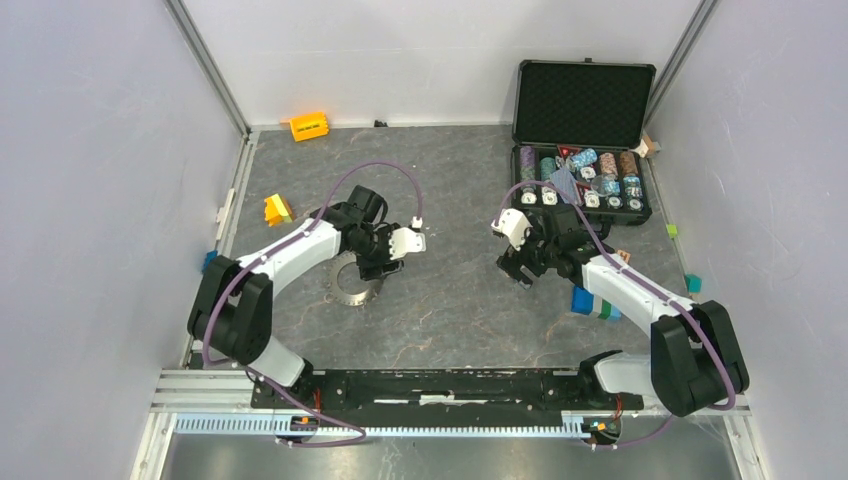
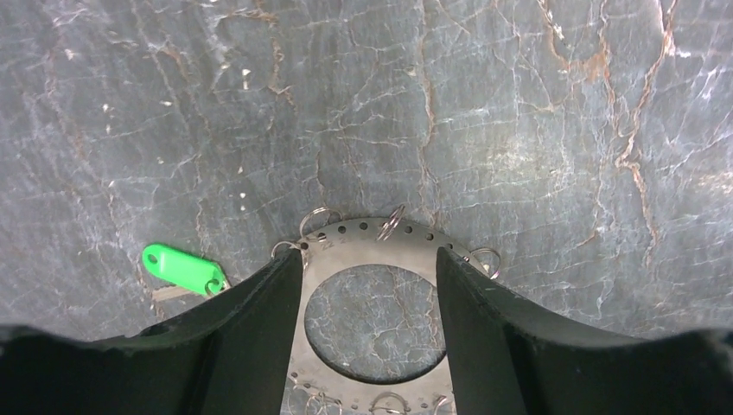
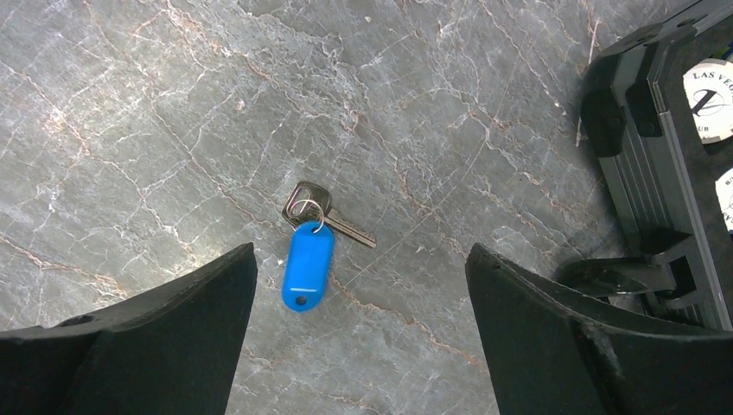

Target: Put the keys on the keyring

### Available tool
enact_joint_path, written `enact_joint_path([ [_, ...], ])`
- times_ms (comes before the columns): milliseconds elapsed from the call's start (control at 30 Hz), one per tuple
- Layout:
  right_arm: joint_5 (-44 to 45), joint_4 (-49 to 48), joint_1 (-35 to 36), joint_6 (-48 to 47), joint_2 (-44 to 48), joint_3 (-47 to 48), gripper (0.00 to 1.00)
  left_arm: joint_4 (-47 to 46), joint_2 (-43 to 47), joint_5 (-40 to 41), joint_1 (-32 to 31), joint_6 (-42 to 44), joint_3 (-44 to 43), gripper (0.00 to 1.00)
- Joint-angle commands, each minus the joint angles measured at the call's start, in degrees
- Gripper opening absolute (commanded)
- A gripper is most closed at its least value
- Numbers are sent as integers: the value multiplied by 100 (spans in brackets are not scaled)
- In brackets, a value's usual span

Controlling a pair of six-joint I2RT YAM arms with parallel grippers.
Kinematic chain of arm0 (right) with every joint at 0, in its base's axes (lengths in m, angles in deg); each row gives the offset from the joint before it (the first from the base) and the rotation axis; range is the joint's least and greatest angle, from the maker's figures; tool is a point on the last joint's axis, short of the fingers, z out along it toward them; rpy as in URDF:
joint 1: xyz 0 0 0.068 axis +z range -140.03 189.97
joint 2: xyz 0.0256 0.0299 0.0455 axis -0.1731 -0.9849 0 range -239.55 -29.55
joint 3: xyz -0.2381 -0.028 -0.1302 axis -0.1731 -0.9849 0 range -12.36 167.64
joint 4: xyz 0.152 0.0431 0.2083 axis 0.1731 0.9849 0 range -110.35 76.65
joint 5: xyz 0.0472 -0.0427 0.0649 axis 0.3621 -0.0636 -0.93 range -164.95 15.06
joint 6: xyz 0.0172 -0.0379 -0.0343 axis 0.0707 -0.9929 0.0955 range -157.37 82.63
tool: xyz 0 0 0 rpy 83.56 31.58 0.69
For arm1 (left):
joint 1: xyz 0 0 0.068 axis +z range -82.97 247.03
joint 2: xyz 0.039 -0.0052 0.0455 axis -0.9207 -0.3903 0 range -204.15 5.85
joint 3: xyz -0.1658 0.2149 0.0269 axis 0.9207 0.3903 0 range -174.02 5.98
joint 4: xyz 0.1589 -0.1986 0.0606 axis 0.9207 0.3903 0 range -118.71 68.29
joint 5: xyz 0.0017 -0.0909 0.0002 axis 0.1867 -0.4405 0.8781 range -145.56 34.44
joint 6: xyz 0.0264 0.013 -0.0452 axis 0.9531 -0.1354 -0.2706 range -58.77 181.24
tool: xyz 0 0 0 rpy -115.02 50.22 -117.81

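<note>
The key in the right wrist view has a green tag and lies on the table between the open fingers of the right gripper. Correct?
Only the colour is wrong: the right wrist view shows a blue tag on the key. It does lie on the table between the open fingers of the right gripper.

Tbl [image 1: 450, 320] = dark grey marbled slab. Top view: keyring [image 1: 350, 297] flat at 8 o'clock, open chip case [image 1: 583, 150] at 1, orange blk [image 1: 309, 126] at 11, yellow blk [image 1: 277, 209] at 9, blue+green blks [image 1: 593, 303] at 4. Green key [image 2: 181, 268] near ring, not touching. Blue key [image 3: 309, 264] flat, on bare slab.
</note>
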Motion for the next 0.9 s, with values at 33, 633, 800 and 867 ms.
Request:
enact_joint_path([
  [33, 59, -83, 45, 36, 56, 206, 95, 193, -172, -430, 23, 1236, 29, 64],
  [633, 83, 16, 42, 37, 0, 217, 97, 529, -830, -371, 8, 1999, -336, 44],
  [800, 79, 36, 43, 28, -23, 215, 97, 531, -1010, -334, 11, 1946, -420, 37],
  [867, 96, 49, 45, 20, -29, 217, 99, 524, -1014, -327, 13, 1946, -394, 33],
])
